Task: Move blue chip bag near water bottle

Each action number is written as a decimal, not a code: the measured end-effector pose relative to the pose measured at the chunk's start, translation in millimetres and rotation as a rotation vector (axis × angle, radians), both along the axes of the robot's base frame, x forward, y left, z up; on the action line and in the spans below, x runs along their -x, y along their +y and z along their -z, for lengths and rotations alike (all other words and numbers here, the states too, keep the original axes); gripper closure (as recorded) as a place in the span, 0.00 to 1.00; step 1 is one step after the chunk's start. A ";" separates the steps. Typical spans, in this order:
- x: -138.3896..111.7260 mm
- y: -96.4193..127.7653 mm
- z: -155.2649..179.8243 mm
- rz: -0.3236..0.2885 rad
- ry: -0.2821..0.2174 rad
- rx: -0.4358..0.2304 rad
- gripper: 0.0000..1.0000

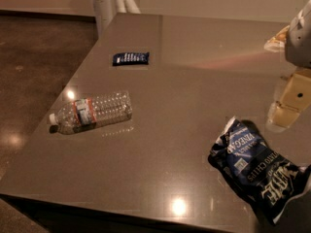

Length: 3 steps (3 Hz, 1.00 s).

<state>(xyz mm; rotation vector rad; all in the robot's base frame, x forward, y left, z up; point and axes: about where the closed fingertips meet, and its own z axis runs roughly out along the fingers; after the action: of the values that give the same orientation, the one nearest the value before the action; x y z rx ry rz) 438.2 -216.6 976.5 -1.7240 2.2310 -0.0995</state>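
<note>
The blue chip bag [255, 166] lies crumpled on the grey table [184, 91] at the front right, with white lettering facing up. The water bottle [92, 112] lies on its side at the table's left, with its white cap pointing left toward the edge and an orange-red label band near the cap. My gripper [290, 103] hangs at the right edge of the view, just above and to the right of the bag's top end and apart from it. The bag and the bottle are far apart across the table.
A small flat dark blue packet [130, 58] lies at the back left of the table. The table's left edge runs diagonally next to the bottle, with brown floor [34, 57] beyond. White posts [109, 1] stand behind the far corner.
</note>
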 end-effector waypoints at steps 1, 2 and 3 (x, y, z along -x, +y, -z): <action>0.0 0.0 0.0 0.000 0.000 0.000 0.00; 8.0 -1.3 -0.8 0.025 0.036 0.005 0.00; 28.1 -2.8 -0.4 0.087 0.092 0.005 0.00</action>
<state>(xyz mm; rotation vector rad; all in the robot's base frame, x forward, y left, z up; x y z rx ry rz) 410.1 -219.4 976.9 -1.6659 2.3741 -0.0459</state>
